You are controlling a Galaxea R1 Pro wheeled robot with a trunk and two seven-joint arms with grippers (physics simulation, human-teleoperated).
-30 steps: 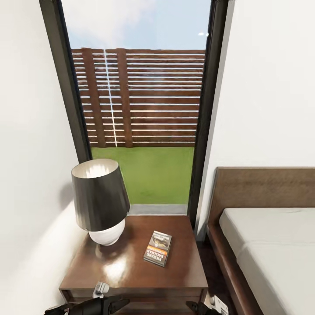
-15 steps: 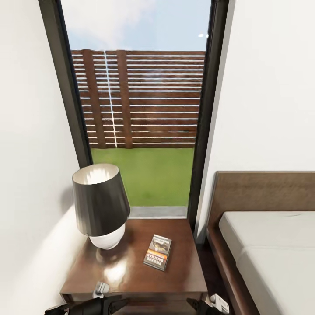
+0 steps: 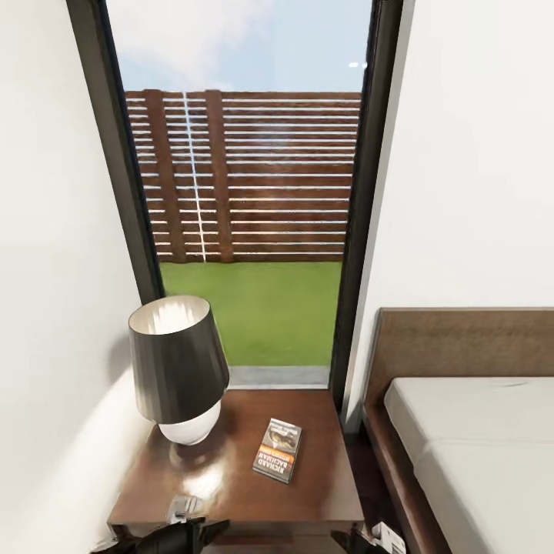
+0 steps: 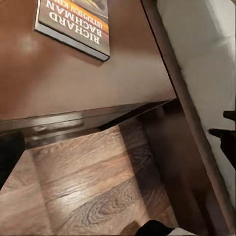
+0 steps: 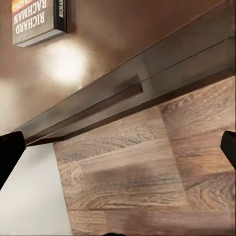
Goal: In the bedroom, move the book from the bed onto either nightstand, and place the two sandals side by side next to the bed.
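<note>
At the bottom edge of your head view sit both grippers: the left gripper (image 3: 181, 532), black with a pale grey fitting, and the right gripper (image 3: 362, 540), black with a white fitting. They hang low in front of the small square dark brown wooden nightstand (image 3: 323, 492), short of its front edge. Your left jaws hold nothing; they stand wide open. In your right wrist view the two black fingertips (image 5: 9, 152) sit at opposite edges, so those jaws are spread wide and hold nothing.

The small thin paperback book (image 3: 278, 450) lies flat on the nightstand's glossy top, right of centre, well ahead of both pairs of jaws and touched by neither. Its dark cover carries an orange band and white lettering reading "RICHARD BACHMAN"; your left wrist view (image 4: 73, 22) adds "(STEPHEN KI" beneath, the rest cut off.

Below the nightstand's drawer front lies brown wood-plank floor (image 5: 137, 182).

Left of the book stands a table lamp (image 3: 178, 369) with a dark cone shade and rounded white base. To the right is the low bed (image 3: 477, 454), dark brown frame and headboard, pale mattress. Beyond, a tall dark-framed window (image 3: 254, 192) between white walls shows green grass, a brown slatted fence and blue sky.
</note>
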